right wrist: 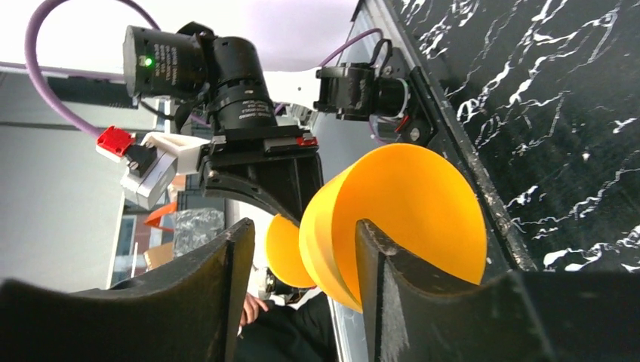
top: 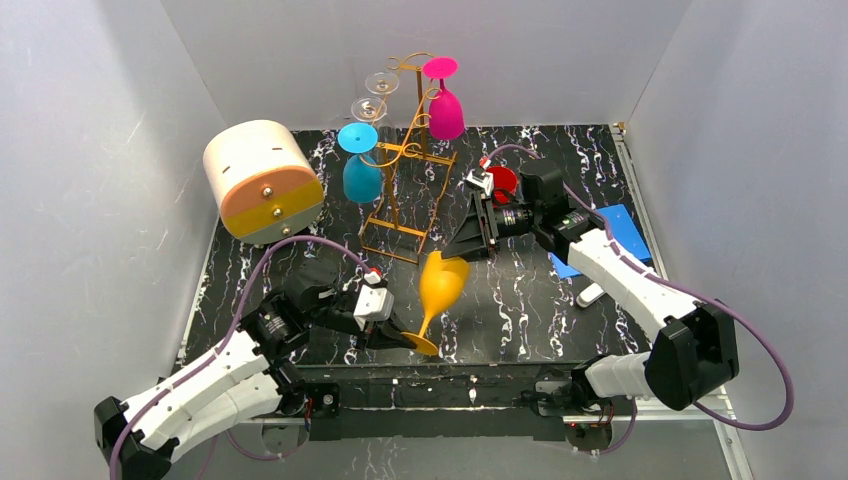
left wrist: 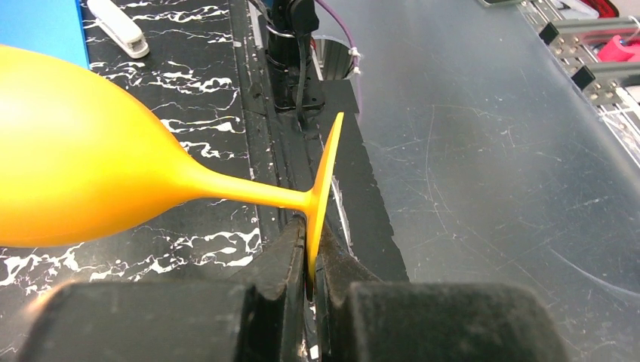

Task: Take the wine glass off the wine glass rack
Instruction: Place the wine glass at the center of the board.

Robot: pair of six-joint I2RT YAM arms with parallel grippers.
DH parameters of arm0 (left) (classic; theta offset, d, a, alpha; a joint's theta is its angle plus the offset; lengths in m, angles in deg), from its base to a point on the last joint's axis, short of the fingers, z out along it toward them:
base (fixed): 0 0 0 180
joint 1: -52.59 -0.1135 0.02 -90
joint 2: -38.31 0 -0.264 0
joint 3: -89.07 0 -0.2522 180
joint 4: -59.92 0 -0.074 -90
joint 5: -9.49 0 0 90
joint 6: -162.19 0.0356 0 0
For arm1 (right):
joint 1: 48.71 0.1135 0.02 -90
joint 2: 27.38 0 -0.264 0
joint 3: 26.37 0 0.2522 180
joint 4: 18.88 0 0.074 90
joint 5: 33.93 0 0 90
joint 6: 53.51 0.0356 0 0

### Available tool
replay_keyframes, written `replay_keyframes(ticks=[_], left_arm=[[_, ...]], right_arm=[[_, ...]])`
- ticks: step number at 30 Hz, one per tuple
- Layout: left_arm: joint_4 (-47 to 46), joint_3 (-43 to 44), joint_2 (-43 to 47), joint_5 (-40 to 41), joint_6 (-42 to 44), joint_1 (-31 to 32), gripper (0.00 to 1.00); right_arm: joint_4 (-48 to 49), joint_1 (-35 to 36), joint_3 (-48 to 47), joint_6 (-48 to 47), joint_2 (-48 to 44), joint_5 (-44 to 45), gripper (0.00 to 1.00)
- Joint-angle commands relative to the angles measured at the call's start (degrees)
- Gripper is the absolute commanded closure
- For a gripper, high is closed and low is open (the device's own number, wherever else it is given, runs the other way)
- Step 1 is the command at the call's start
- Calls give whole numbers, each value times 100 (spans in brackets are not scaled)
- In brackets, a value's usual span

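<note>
Nearest of all was my left end effector (left wrist: 309, 283). Its two black fingers (left wrist: 283, 264) were pinched tight on the flat foot of the orange wine glass (left wrist: 90, 173), so the foot stood on its edge between them.

From above, the orange wine glass (top: 441, 283) was already off the wine glass rack (top: 394, 205). It hung in the air over the tabletop (top: 520, 300), near the front, just to the near right of the rack's wire base. It lay tilted. Its foot was low and near, on the left, in my left end effector (top: 395, 330). Its stem ran up and away to the right, so the open bowl pointed at my right end effector (top: 462, 245).

My right end effector (right wrist: 302, 230) had its fingers apart, with the rim of the bowl between them. One finger looked to be in front of the bowl's mouth. I could not tell if either finger touched the glass.

So my right arm was the one next to the bowl. I think the next move was a hand-over, and it needed a soft squeeze along that tilted line.

A blue glass (top: 361, 175) and a pink glass (top: 446, 112) hung upside down on the rack.
</note>
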Motion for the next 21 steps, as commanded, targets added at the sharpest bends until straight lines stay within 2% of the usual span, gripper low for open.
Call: replay_keyframes(ticks=[1,12,16,19,21], left_arm=[[333,301,-151,-84,298,-2,100],[446,307,-57,50,333,-2,100],[447,327,-73,49,292,-2,100],[448,371,-127,13,292,-2,100],[447,389,-151,13,305,-2,100]], right_arm=[[104,2,-347,43,36,-873,44],[-8,2,-401,5,165,-1123,70],[-79,-6,-419,5,189,-1086,71],[-217,2,-451,-3,256,-1054,63],[-275,2,-457,-11,288,-1044,61]])
